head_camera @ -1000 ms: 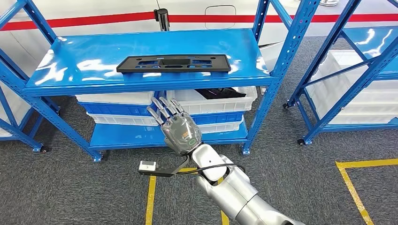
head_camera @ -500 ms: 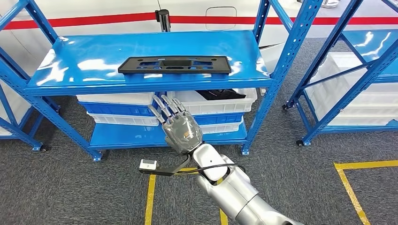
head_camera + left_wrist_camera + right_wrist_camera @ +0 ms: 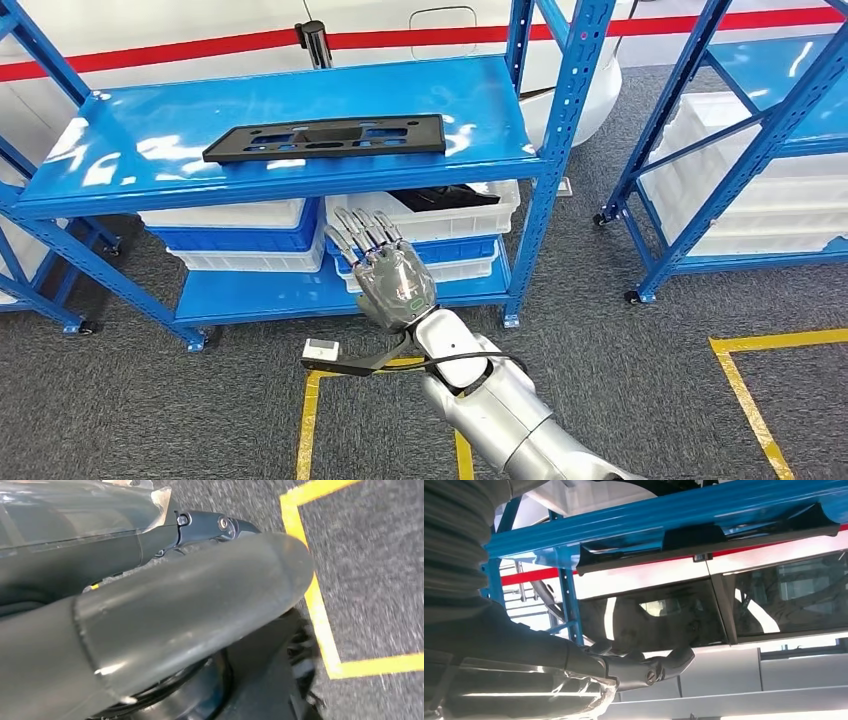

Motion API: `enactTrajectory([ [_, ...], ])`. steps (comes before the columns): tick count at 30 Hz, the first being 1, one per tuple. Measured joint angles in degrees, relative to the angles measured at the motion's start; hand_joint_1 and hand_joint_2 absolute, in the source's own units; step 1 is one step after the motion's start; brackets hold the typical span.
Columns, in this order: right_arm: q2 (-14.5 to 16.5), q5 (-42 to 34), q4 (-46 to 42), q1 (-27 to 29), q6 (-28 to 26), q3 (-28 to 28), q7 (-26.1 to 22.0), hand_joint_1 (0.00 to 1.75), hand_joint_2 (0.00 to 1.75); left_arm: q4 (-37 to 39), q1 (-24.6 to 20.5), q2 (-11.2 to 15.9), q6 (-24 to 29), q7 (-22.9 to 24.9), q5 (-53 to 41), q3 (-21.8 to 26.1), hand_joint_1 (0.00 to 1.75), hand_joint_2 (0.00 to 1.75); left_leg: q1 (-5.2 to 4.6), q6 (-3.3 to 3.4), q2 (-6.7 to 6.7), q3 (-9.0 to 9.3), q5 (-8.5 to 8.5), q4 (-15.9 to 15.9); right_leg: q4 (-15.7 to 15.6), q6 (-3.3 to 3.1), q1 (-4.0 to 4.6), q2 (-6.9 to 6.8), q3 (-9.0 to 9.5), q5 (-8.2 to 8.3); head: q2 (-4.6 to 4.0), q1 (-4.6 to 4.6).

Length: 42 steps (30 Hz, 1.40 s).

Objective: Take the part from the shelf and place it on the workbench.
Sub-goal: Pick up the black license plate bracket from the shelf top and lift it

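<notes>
The part is a long flat black plastic panel with cut-outs, lying on the top board of the blue shelf near its front edge. My right hand is raised in front of the shelf, below the top board and slightly right of the panel's middle. Its fingers are spread and point up, and it holds nothing. The right wrist view looks up at the panel behind the board's edge, with my fingers well short of it. My left hand hangs over the grey floor, holding nothing.
White and blue bins are stacked under the top board; one white bin holds black parts. A second blue shelf with white bins stands to the right. Yellow tape marks the grey carpet. A black post carries a red belt behind.
The camera has moved: the whole shelf has shifted left and slightly down in the picture. My right hand stays raised and spread in about the same place, holding nothing.
</notes>
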Motion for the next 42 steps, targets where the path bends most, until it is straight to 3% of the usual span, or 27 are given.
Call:
enactTrajectory([
  [2,0.0,0.0,0.0,0.0,0.0,0.0,0.0,0.00,1.75,0.0,0.1,0.0,0.0,0.0,0.0,0.0,0.00,0.00,-0.53,0.49,-0.11,-3.68,-2.41,6.5,0.0,-0.31,0.55,0.04,0.00,-0.11,0.00,-0.24],
  [4,0.0,0.1,0.1,0.1,0.0,0.0,0.0,0.00,1.75,0.0,0.1,0.0,0.1,0.0,-0.1,0.0,0.00,0.00,-1.23,1.50,-0.20,-5.75,-2.00,9.0,0.0,-0.65,1.30,0.14,0.09,-0.20,0.00,-0.31],
  [5,0.0,0.1,0.1,0.1,0.0,0.0,0.0,0.00,1.75,0.0,0.1,0.0,0.2,0.0,-0.1,0.0,0.00,0.00,-1.73,2.33,-0.30,-5.67,-0.53,7.8,0.0,-0.80,1.73,0.24,0.20,-0.24,0.00,-0.31],
  [7,0.1,0.2,0.1,0.1,-0.1,0.0,0.0,0.00,1.75,0.0,0.1,0.0,0.2,0.0,-0.3,0.0,0.00,0.00,-3.07,4.78,-0.72,-3.02,3.63,1.2,-0.1,-1.09,2.33,0.42,0.53,-0.35,0.00,-0.24],
  [9,0.1,0.3,0.1,0.0,-0.1,-0.1,0.1,0.00,1.75,0.0,0.1,0.1,0.3,-0.1,-0.6,0.0,0.00,0.00,-4.24,6.81,-0.64,-0.58,5.68,-4.1,-0.1,-1.30,2.63,0.47,0.64,-0.43,0.00,0.05],
  [10,0.1,0.3,0.1,0.0,-0.1,-0.2,0.1,0.00,1.75,0.0,0.0,0.1,0.4,-0.2,-0.6,0.0,0.00,0.00,-4.67,7.36,-0.51,-0.13,5.81,-5.2,-0.2,-1.34,2.52,0.42,0.61,-0.43,0.00,0.12],
  [11,0.1,0.4,0.1,0.0,-0.1,-0.2,0.2,0.00,1.75,0.0,0.0,0.0,0.4,-0.3,-0.7,0.0,0.00,0.00,-4.89,7.44,-0.30,-0.04,5.83,-5.6,-0.3,-1.24,2.53,0.37,0.61,-0.39,0.00,0.12],
  [14,0.0,0.6,-0.1,0.2,-0.5,-0.5,0.2,0.00,1.75,0.0,0.0,-0.2,0.5,-0.3,-1.0,0.0,0.00,0.00,-4.46,6.92,-0.12,1.32,6.94,-8.1,0.6,-0.80,2.64,0.10,0.09,-0.85,0.00,-0.03],
  [16,-0.1,0.6,-0.2,0.3,-1.0,-0.7,0.2,0.00,1.75,0.0,-0.1,-0.3,0.5,-0.4,-1.0,0.0,0.00,0.00,-4.13,6.45,0.04,2.05,7.41,-9.1,5.7,-0.70,2.50,-0.02,-2.41,-2.99,0.00,0.09],
  [18,-0.4,0.6,-0.2,0.8,-1.3,-1.0,0.0,0.00,1.75,0.0,-0.1,-0.5,0.5,-0.4,-1.0,0.0,0.00,0.00,-4.02,6.28,0.05,2.18,7.30,-9.2,12.7,-0.35,2.05,-0.04,-6.11,-5.42,0.00,0.13],
  [19,-0.5,0.6,-0.2,1.1,-1.4,-1.2,-0.1,0.00,1.75,0.0,0.0,-0.6,0.5,-0.4,-1.0,0.0,0.00,0.00,-3.98,6.14,0.04,2.25,7.20,-9.2,14.6,0.02,1.80,-0.07,-7.25,-5.84,0.00,0.14],
  [20,-0.6,0.6,-0.2,1.3,-1.5,-1.3,-0.2,0.00,1.75,0.0,0.0,-0.7,0.5,-0.4,-1.0,0.0,0.00,0.00,-3.91,5.95,0.02,2.36,7.07,-9.1,14.6,0.57,1.55,-0.13,-7.44,-5.45,0.00,0.13],
  [22,-0.7,0.6,-0.3,1.5,-1.7,-1.4,-0.5,0.00,0.87,0.0,0.1,-0.8,0.5,-0.5,-1.0,0.0,0.00,0.00,-3.67,5.27,-0.01,2.82,6.56,-9.0,7.3,1.98,1.12,-0.48,-4.07,-2.17,0.00,0.16],
  [23,-0.7,0.7,-0.4,1.6,-2.0,-1.4,-0.8,0.00,0.44,0.0,0.1,-0.8,0.5,-0.5,-1.1,0.0,0.00,0.00,-3.66,4.80,-0.03,3.01,6.18,-8.8,3.2,2.31,1.03,-0.69,-1.93,-0.56,0.00,0.19],
  [24,-0.7,0.7,-0.5,1.6,-2.2,-1.4,-1.0,0.00,0.00,0.0,0.0,-0.8,0.6,-0.6,-1.1,0.0,0.00,0.00,-3.68,4.35,-0.03,3.13,5.82,-8.5,-0.1,2.21,0.96,-0.81,-0.23,0.62,0.00,0.19],
  [25,-0.8,0.7,-0.5,1.6,-2.4,-1.4,-1.3,0.00,0.00,0.0,0.0,-0.9,0.6,-0.8,-1.1,0.0,0.00,0.00,-3.72,4.00,-0.02,3.14,5.56,-8.4,-1.5,1.70,1.00,-0.84,0.51,0.99,0.00,0.16],
  [28,-0.9,0.7,-0.5,1.7,-3.0,-1.4,-2.1,0.00,0.00,0.0,0.0,-0.9,0.6,-1.1,-1.1,0.0,0.00,0.00,-3.41,3.28,-0.02,3.13,5.09,-8.1,-1.8,0.13,1.02,-0.49,0.69,0.86,0.00,0.03],
  [30,-0.8,0.7,-0.5,1.7,-3.2,-1.4,-2.6,0.00,0.00,0.0,0.0,-0.9,0.6,-1.2,-1.1,0.1,0.00,0.00,-3.12,2.61,-0.21,2.04,3.46,-5.6,-2.0,-0.59,0.68,-0.35,1.03,0.74,0.00,-0.16],
  [33,-0.8,0.8,-0.5,1.8,-3.2,-1.4,-2.9,0.00,0.00,0.0,0.1,-1.0,0.7,-1.3,-1.2,0.2,0.00,0.00,-2.77,1.78,-0.37,-3.74,-0.90,4.8,-2.0,-1.34,0.62,-0.30,1.44,0.40,0.00,-0.47],
  [34,-0.8,0.8,-0.5,1.9,-3.2,-1.4,-3.0,0.00,0.00,0.0,0.2,-1.0,0.7,-1.3,-1.2,0.2,0.00,0.00,-2.65,1.64,-0.37,-5.53,-1.35,7.4,-2.0,-1.45,0.64,-0.26,1.54,0.30,0.00,-0.47],
  [35,-0.8,0.9,-0.5,2.0,-3.2,-1.4,-3.0,0.00,0.00,0.0,0.2,-1.0,0.8,-1.3,-1.2,0.2,0.00,0.00,-2.51,1.56,-0.37,-6.52,-0.67,8.1,-2.0,-1.50,0.62,-0.17,1.68,0.19,0.00,-0.48],
  [36,-0.8,1.0,-0.5,2.1,-3.2,-1.4,-3.2,0.00,0.00,0.0,0.2,-1.0,0.8,-1.3,-1.2,0.2,0.00,0.00,-2.34,1.52,-0.36,-6.41,1.08,6.7,-2.0,-1.47,0.57,-0.06,1.89,0.05,0.00,-0.48],
  [38,-0.7,1.1,-0.5,2.0,-3.2,-1.4,-3.5,0.00,0.00,0.0,0.2,-1.0,0.9,-1.3,-1.2,0.2,0.00,0.00,-1.99,1.46,-0.38,-3.63,5.87,-0.6,-2.0,-1.10,0.46,0.14,2.41,-0.32,0.00,-0.51],
  [39,-0.6,1.1,-0.5,2.0,-3.2,-1.4,-3.6,0.00,0.00,0.0,0.2,-1.0,0.9,-1.3,-1.2,0.2,0.00,0.00,-1.97,1.44,-0.49,-2.15,7.37,-4.0,-2.0,-0.80,0.59,0.24,2.56,-0.53,0.00,-0.57],
  [40,-0.5,1.1,-0.6,2.0,-3.2,-1.4,-3.7,0.00,0.00,0.0,0.1,-1.0,0.9,-1.3,-1.2,0.2,0.00,0.00,-2.04,1.49,-0.61,-1.17,8.10,-6.2,-2.0,-0.48,0.73,0.29,2.62,-0.67,0.00,-0.57],
  [42,-0.4,1.2,-0.6,2.0,-3.2,-1.3,-3.7,0.00,0.00,0.0,0.0,-1.1,0.9,-1.3,-1.2,0.2,0.00,0.00,-2.50,1.94,-0.87,-0.75,7.92,-7.3,-2.2,0.28,0.95,0.37,2.64,-0.80,0.00,-0.57],
])
